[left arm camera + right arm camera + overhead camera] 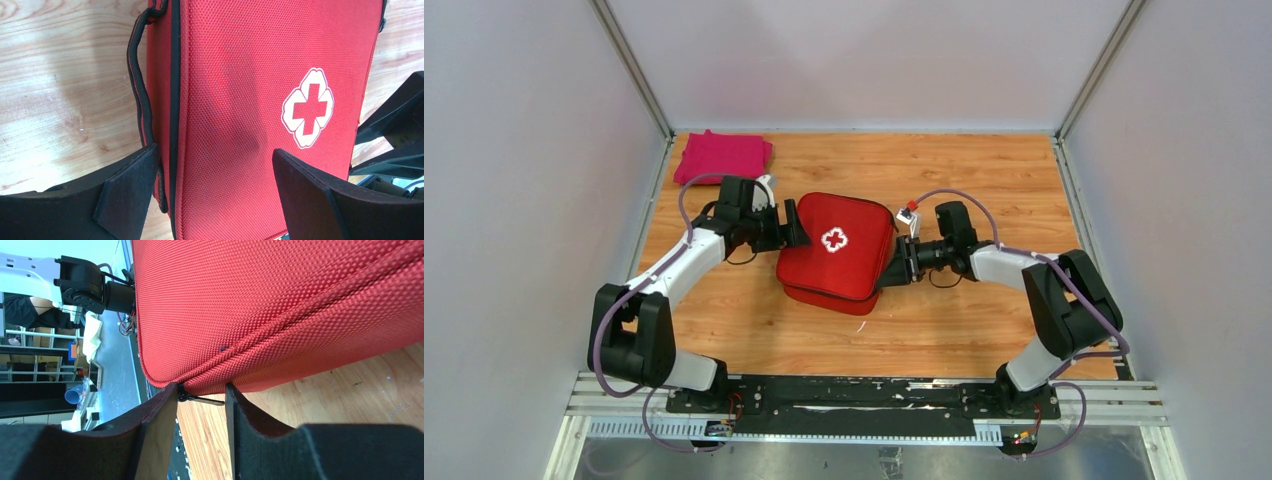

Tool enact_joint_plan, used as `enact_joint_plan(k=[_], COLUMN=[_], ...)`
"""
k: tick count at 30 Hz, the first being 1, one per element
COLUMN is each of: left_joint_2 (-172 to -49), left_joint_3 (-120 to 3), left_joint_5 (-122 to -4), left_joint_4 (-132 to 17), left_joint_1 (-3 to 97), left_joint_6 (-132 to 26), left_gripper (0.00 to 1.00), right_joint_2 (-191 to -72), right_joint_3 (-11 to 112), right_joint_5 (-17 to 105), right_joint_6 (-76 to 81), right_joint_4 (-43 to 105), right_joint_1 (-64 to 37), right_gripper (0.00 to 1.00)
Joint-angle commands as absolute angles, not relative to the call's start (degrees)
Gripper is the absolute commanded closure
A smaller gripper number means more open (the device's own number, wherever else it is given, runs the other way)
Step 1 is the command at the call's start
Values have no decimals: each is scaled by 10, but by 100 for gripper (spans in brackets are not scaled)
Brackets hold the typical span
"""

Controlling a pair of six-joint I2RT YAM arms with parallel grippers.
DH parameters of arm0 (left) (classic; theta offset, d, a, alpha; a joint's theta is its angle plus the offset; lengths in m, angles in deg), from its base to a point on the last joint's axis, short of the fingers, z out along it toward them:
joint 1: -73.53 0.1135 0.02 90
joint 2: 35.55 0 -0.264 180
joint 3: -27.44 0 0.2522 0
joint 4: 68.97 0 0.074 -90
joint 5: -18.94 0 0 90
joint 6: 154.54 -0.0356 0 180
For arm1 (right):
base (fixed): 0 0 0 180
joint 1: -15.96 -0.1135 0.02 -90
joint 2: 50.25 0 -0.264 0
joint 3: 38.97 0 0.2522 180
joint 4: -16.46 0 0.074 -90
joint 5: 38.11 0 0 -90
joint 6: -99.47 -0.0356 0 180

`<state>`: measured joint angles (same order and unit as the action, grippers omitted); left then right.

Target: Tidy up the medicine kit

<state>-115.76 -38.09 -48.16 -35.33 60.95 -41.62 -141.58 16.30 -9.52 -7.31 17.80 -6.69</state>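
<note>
Kit: red fabric zippered medicine case (836,250), white cross on the lid, closed, mid wooden table (964,335).
My left claw (795,231): arm reaches in from the left; jaws spread wide around the case's left edge, holding it.
My right claw (201,392): arm low at the case's right edge; jaws half-closed around the black zipper pull (201,399); I cannot tell if it is pinched.

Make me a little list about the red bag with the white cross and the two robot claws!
Kit: rounded red fabric zippered medicine kit, closed, flat on wooden table
Left claw: spread wide, holding kit's left side
Right claw: straddles small black zipper pull; grip unclear
Extra: folded pink cloth, far left corner
</note>
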Motion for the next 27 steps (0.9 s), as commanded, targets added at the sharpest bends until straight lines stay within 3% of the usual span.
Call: enact_joint_plan(k=[1, 8, 13, 27], left_joint_2=[-1166, -1167, -1168, -1167], left_joint_3=[-398, -398, -398, -400], left_joint_5=[-473, -473, -472, -470], left_joint_4=[-346, -346, -346, -343], left_joint_1=[608, 608, 608, 608], left_joint_6=[-423, -422, -422, -424], left_gripper=[12, 12, 12, 12], right_joint_2=[-1406, -1392, -1382, -1439], right_joint_3=[148, 134, 127, 169], right_joint_5=[-111, -117, -120, -117], right_joint_6=[-67, -64, -54, -44], right_joint_4=[181, 191, 198, 201], right_joint_1=[-61, -62, -64, -79], right_gripper=[59, 67, 50, 44])
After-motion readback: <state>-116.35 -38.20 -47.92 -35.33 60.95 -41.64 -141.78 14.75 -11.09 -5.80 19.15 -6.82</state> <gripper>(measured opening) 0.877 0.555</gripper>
